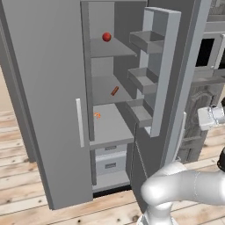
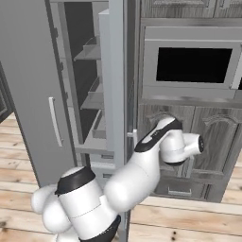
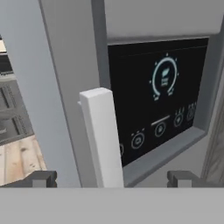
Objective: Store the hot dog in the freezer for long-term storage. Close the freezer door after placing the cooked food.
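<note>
The hot dog [image 1: 114,91], a slim red-orange stick, lies on the middle shelf of the open freezer [image 1: 110,132]. The freezer door [image 1: 163,66] stands open, its grey bins facing the shelves. In the right base view the freezer door [image 2: 118,71] is seen edge-on. My gripper [image 3: 111,178] is on the door's outer side. It is open, with the pale bar handle [image 3: 103,135] rising between its fingertips [image 3: 41,178]. The dark dispenser panel [image 3: 159,96] is just behind the handle. Nothing is held.
A round red ball [image 1: 106,37] sits on the top shelf and a small orange item [image 1: 97,115] on the lower one. The plain grey door [image 1: 44,88] stands to the left. A black-windowed oven [image 2: 194,64] and cabinets stand right of the freezer door.
</note>
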